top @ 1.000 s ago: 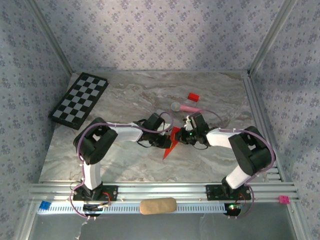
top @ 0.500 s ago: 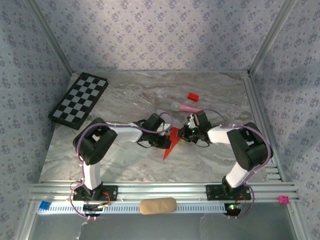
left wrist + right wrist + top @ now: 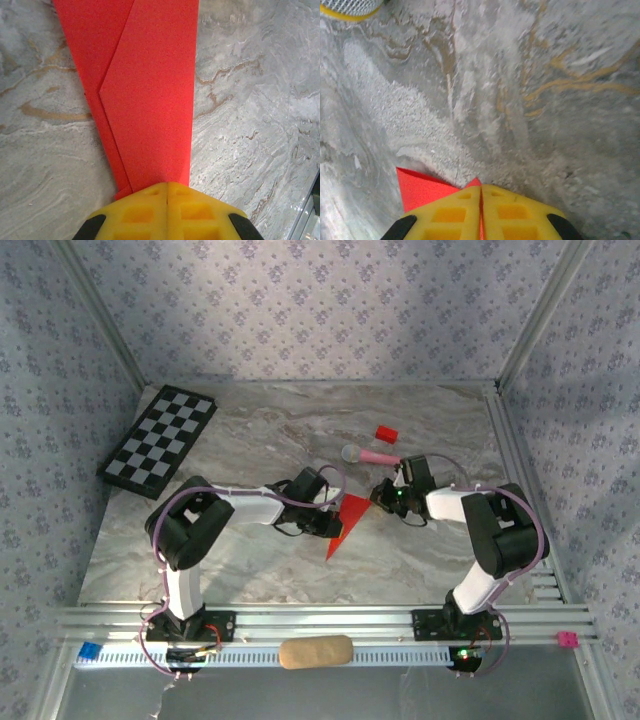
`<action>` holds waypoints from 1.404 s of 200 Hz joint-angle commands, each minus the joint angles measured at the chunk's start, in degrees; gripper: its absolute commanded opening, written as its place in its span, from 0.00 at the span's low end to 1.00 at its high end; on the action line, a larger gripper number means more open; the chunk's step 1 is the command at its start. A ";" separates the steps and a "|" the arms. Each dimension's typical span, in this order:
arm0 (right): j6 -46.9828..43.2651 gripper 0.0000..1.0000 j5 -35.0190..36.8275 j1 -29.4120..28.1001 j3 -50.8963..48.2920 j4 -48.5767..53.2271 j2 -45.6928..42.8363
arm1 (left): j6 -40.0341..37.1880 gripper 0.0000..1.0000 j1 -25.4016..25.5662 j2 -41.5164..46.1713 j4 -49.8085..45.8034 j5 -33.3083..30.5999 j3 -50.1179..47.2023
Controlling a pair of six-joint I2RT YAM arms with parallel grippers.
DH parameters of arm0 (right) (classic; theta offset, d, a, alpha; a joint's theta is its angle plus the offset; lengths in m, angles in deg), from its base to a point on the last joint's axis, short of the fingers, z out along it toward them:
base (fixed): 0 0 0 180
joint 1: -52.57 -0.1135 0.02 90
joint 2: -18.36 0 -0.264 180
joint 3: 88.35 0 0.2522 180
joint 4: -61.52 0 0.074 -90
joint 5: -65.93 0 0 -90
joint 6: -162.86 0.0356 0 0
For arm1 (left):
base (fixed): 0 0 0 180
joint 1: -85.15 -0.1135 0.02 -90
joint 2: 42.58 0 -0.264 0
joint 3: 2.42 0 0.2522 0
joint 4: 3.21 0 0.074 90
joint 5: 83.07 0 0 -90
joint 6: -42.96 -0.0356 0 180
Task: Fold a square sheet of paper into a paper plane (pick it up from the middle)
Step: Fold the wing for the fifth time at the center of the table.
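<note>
Right end effector (image 3: 481,191) drew rightward, pinching paper plane (image 3: 347,520) corner.

Left wrist: paper plane (image 3: 150,90) ran off the top edge, and its near end was lost under the left gripper (image 3: 166,186). Right wrist: I made out one red corner beside the right gripper (image 3: 481,189). Grey mesh head (image 3: 350,6) was clipped at the corner. Marble tabletop (image 3: 545,75) was blurred.
</note>
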 commanded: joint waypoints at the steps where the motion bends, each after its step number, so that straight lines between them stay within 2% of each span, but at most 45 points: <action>1: -0.55 0.10 7.29 1.36 1.65 5.04 -0.74 | -0.81 0.00 0.24 -2.02 -8.84 -2.69 -3.26; 64: -2.44 0.13 4.21 -0.93 -0.41 4.81 -9.95 | -0.94 0.00 0.26 -1.84 -9.17 -2.69 -2.81; 82: -2.91 0.13 0.09 -2.67 -0.22 3.74 -9.10 | -0.69 0.00 0.27 -1.63 -9.02 -2.60 -2.79; 121: -2.85 0.11 -3.19 -5.96 1.61 2.38 -2.41 | -0.59 0.00 0.24 -1.21 -9.36 -2.60 -2.20; 165: -0.69 0.05 3.05 -5.50 0.37 5.08 2.45 | -0.21 0.00 0.25 0.47 -10.59 -2.34 -0.44; 227: -1.55 0.05 2.68 -5.79 -0.91 4.68 2.36 | 3.67 0.03 0.03 4.61 -12.26 -0.84 8.03; 259: -1.49 0.05 2.49 -6.08 -0.54 4.63 2.52 | 6.56 0.04 0.22 2.23 -9.54 3.32 11.40; 281: -1.29 0.05 2.68 -6.08 -0.60 4.65 2.49 | 6.42 0.05 1.01 -0.59 -10.19 3.90 13.90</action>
